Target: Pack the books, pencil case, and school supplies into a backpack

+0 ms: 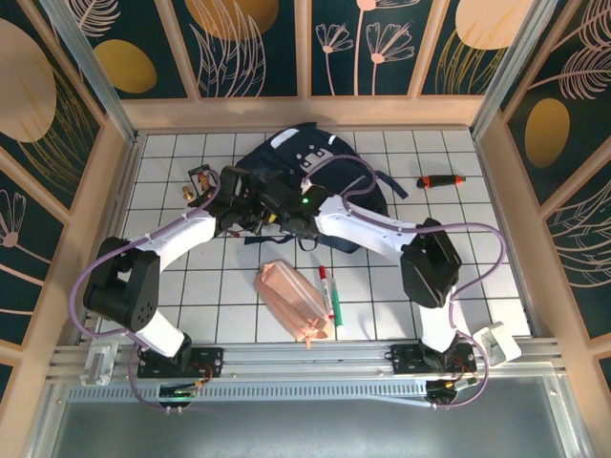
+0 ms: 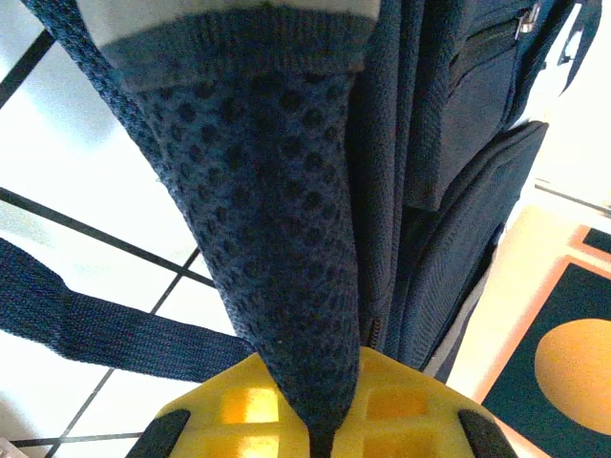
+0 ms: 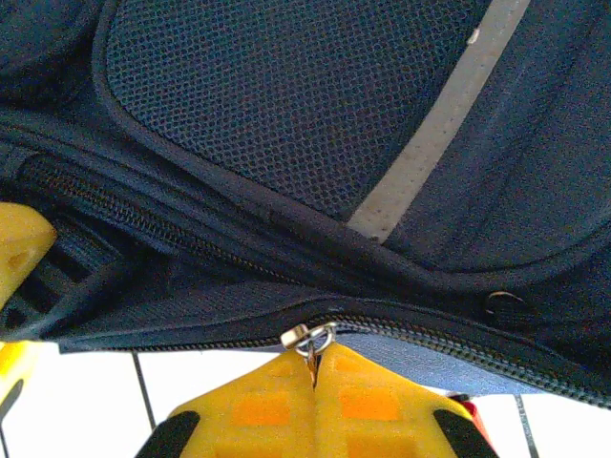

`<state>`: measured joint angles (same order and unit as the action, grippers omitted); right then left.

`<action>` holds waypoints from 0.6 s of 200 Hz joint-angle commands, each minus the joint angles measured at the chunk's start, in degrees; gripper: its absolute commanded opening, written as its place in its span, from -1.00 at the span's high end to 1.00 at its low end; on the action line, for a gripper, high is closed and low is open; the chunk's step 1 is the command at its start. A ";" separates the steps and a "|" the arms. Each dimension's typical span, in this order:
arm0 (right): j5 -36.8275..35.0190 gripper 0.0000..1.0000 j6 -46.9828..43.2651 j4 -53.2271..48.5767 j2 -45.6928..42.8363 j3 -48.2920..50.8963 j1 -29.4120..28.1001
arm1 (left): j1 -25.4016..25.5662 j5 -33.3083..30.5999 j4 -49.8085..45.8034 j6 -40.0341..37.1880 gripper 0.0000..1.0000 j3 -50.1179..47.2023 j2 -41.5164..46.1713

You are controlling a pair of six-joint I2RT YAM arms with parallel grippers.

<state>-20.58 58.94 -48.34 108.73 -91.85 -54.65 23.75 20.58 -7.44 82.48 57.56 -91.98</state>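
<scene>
Backpack (image 1: 279,157) fabric lies right at both sets of fingertips. The right gripper (image 3: 313,382) is pinched tight on its metal zipper pull (image 3: 307,337). The left gripper (image 2: 325,425) is clamped on its mesh strap (image 2: 277,219), which rises from between the fingers. The pencil case (image 1: 294,301) and marker pen (image 1: 328,291) lie well behind both grippers, toward the arm bases.

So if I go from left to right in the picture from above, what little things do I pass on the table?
small black card → pink pencil case → marker pen → red-and-black tool. The backpack stretches across the middle, so it has no single place in the order.
</scene>
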 commanded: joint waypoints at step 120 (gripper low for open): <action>2.18 1.00 -6.36 7.69 -19.83 26.60 7.23 | -5.81 -5.71 3.23 -12.21 1.00 -2.20 -1.58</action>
<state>-15.75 53.87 -39.20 92.79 -69.34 -49.15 19.79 18.96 -5.04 75.90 52.90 -92.20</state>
